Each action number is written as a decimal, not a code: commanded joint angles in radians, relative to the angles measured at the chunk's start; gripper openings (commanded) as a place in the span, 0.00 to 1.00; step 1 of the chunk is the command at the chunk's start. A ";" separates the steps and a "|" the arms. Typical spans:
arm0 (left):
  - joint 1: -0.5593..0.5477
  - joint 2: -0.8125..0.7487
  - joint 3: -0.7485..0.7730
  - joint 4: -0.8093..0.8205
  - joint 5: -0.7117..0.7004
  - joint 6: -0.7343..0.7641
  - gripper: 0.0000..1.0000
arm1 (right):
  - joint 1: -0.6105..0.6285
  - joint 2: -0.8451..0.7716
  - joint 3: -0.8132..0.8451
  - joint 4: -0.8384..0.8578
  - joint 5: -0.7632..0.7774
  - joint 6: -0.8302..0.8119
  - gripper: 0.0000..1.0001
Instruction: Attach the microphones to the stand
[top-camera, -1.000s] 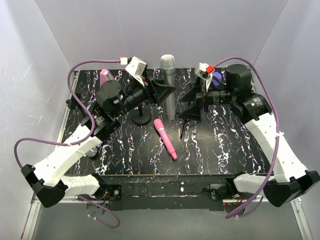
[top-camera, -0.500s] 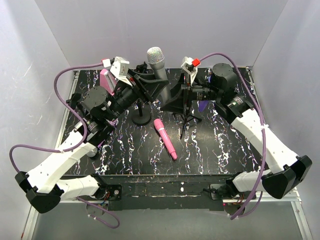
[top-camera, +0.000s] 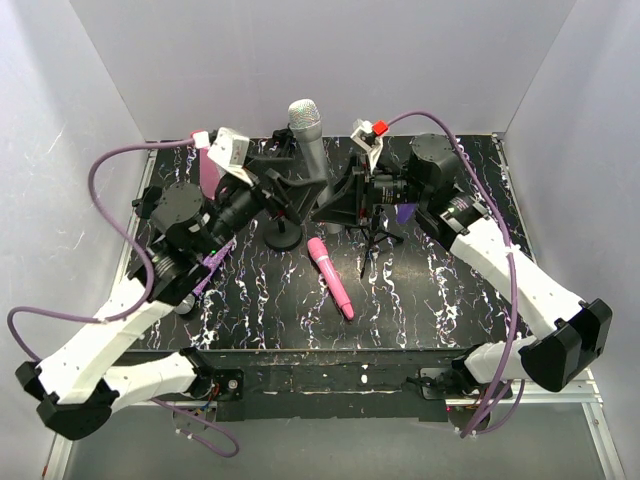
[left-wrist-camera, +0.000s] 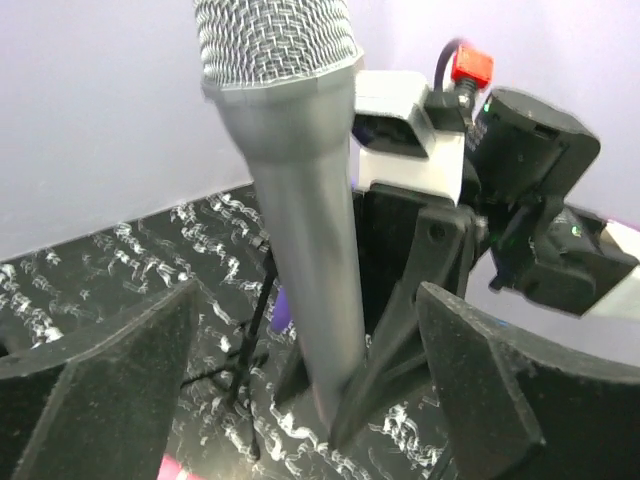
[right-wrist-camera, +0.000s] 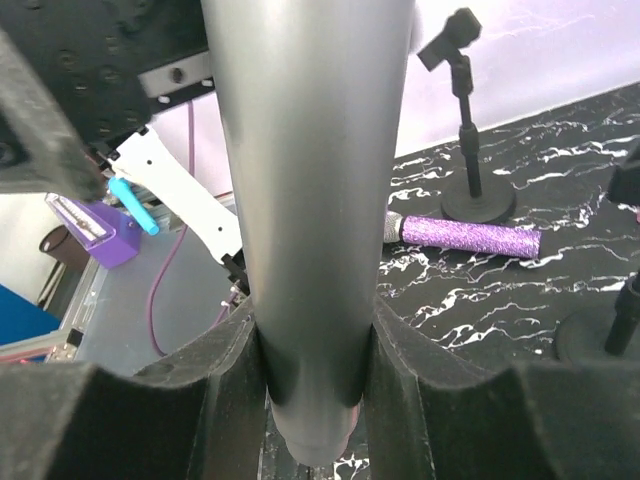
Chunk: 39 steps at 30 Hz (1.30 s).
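Observation:
The silver-grey microphone (top-camera: 308, 150) stands nearly upright in the air at the back middle, mesh head up. My right gripper (top-camera: 335, 205) is shut on its lower body (right-wrist-camera: 310, 200), both pads pressed against it. My left gripper (top-camera: 293, 185) is open around the same microphone (left-wrist-camera: 300, 250), its fingers (left-wrist-camera: 100, 390) wide apart and not touching it. The pink microphone (top-camera: 330, 277) lies on the marbled table. The glittery purple one (right-wrist-camera: 465, 238) lies beside a round-based black stand (right-wrist-camera: 465, 110). That stand's base (top-camera: 283, 237) sits below my left gripper.
A thin tripod stand (top-camera: 375, 240) rises under my right arm, with a scrap of purple (top-camera: 403, 212) beside it. The pink wedge-shaped box (top-camera: 210, 160) sits at the back left. White walls close in the table (top-camera: 450, 290) on three sides.
My right gripper closed on the silver-grey microphone and my left gripper opened off it. Both arms shifted left, and the microphone moved with them.

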 joint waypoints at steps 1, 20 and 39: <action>-0.003 -0.150 -0.045 -0.263 -0.025 0.159 0.96 | -0.037 -0.040 -0.035 0.107 0.002 0.049 0.01; 0.596 -0.103 -0.193 -0.253 0.515 0.384 0.98 | -0.086 0.013 0.195 -0.420 -0.362 -0.448 0.01; 0.833 0.300 -0.466 0.638 0.906 0.107 0.97 | -0.106 0.027 0.195 -0.362 -0.405 -0.396 0.01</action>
